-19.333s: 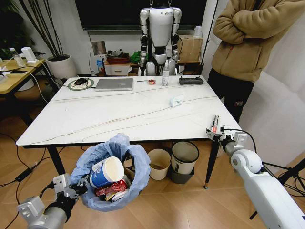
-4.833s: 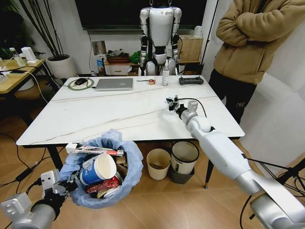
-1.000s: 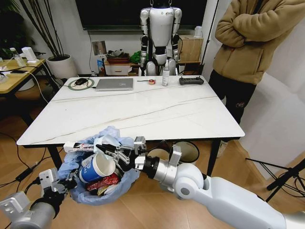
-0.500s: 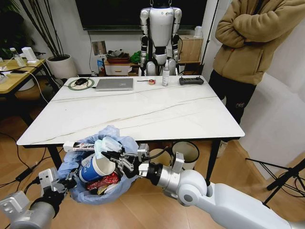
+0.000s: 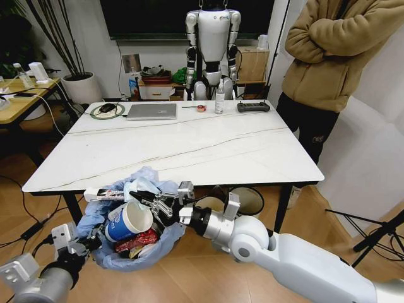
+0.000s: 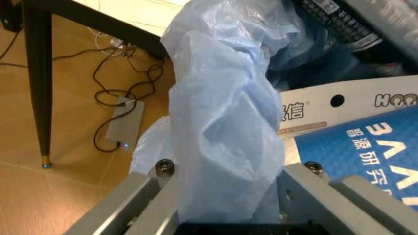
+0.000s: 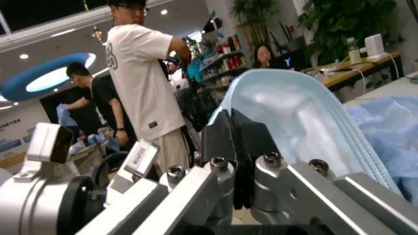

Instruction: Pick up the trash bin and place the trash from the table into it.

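The trash bin [image 5: 129,230] hangs below the near left edge of the bench [image 5: 189,151], off the floor, its light-blue bag billowing over the rim. The left end effector [image 5: 88,243] grips the bin on its near left side, fingers pressed on a bunched fold of bag [image 6: 222,142]. Inside lie a blue-and-white paper cup [image 5: 129,222], a crushed red can [image 5: 137,242] and a long flat packet [image 5: 104,195] across the far rim. The right end effector [image 5: 151,201] reaches over the bin's mouth, pinching a light-blue face mask [image 7: 307,122] between closed fingers, just above the cup.
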You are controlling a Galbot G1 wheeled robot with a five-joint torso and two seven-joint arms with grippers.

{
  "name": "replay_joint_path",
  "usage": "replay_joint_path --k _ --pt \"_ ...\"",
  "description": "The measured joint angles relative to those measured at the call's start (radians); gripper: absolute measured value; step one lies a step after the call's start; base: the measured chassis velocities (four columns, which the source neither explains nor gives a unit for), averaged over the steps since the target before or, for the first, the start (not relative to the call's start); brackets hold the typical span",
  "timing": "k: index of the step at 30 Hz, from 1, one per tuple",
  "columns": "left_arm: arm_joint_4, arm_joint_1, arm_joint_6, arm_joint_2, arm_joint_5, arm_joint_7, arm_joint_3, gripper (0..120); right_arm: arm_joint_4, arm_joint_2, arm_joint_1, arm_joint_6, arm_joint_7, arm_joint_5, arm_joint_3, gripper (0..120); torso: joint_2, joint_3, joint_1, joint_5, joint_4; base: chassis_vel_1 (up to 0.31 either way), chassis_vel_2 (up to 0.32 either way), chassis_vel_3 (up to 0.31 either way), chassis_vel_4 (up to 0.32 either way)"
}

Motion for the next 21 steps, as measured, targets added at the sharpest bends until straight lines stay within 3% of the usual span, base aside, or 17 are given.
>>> replay_joint_path --k 21 --pt "0.0 -0.003 0.001 -0.008 0.004 -0.002 0.002 0 -0.056 0.027 0.006 0.007 0.003 -0.023 -0.028 0 0.0 0.0 0.0 0.0 -0.0001 0.0 0.0 0.0 0.0"
